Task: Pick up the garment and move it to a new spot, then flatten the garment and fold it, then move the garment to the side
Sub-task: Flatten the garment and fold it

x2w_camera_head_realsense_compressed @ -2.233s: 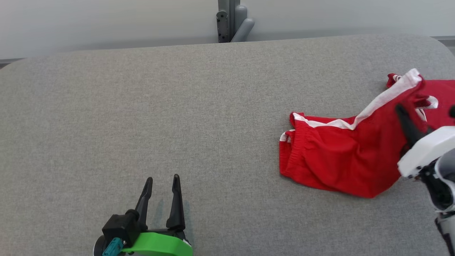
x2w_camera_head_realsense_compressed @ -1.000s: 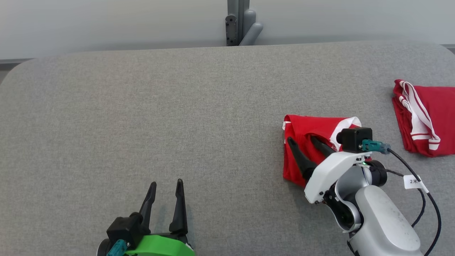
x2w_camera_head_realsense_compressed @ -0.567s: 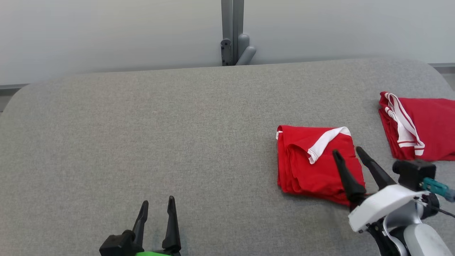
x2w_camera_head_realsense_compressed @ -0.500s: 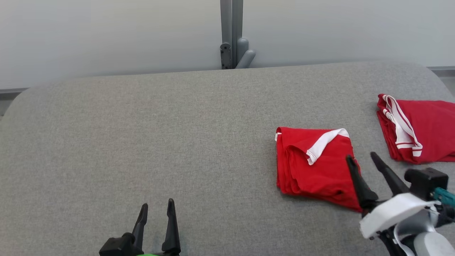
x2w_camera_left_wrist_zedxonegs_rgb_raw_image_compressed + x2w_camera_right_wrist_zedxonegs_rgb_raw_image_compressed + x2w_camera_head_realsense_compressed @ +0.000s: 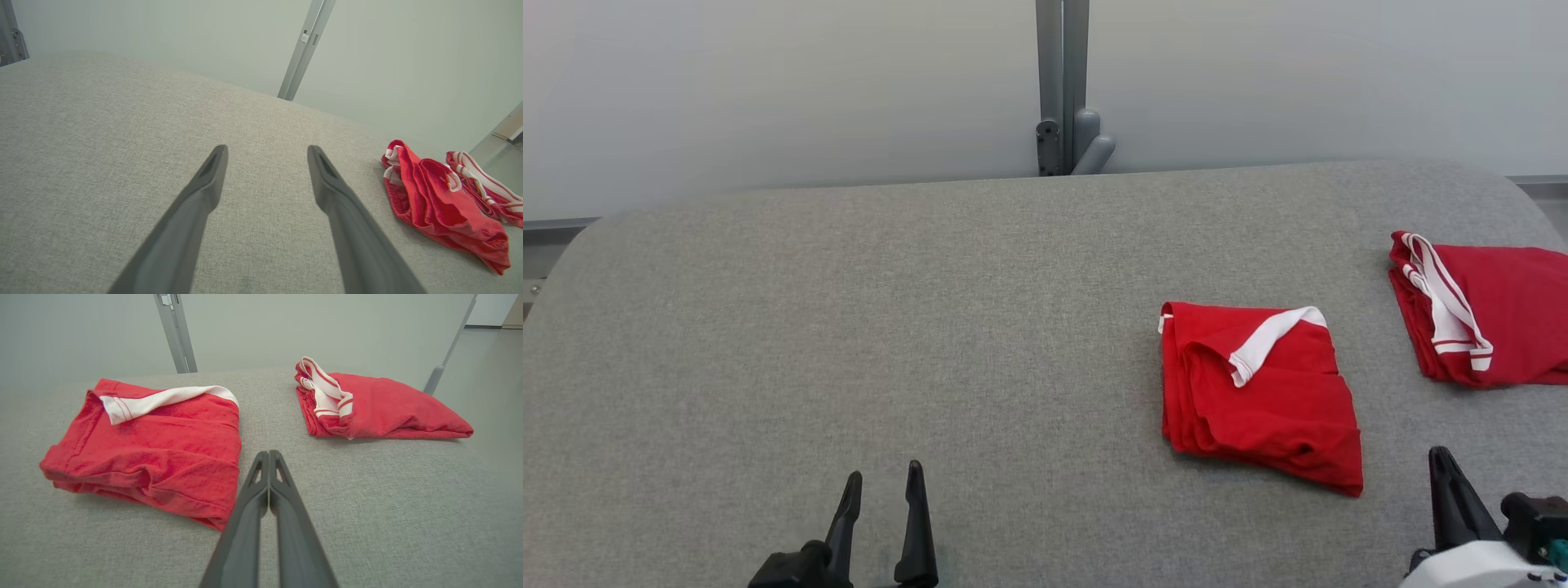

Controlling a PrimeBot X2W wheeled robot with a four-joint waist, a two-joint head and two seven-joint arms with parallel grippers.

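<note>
- The folded red garment (image 5: 1258,392) lies on the table (image 5: 849,327), right of centre.
- The right claw (image 5: 269,454), pressed together and empty, sits near the garment's near right corner, not touching it.
- The left claw (image 5: 265,153), spread, is well to its left.
- A second garment (image 5: 1494,310), seemingly folded, lies farther right.

Right fingers (image 5: 255,498) pulled back off the garment (image 5: 1258,392) — now together.

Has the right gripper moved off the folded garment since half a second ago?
Yes. In the head view the right gripper has drawn back down-right, toward the robot, now clear of the folded garment, whose right edge it overlapped before.
</note>
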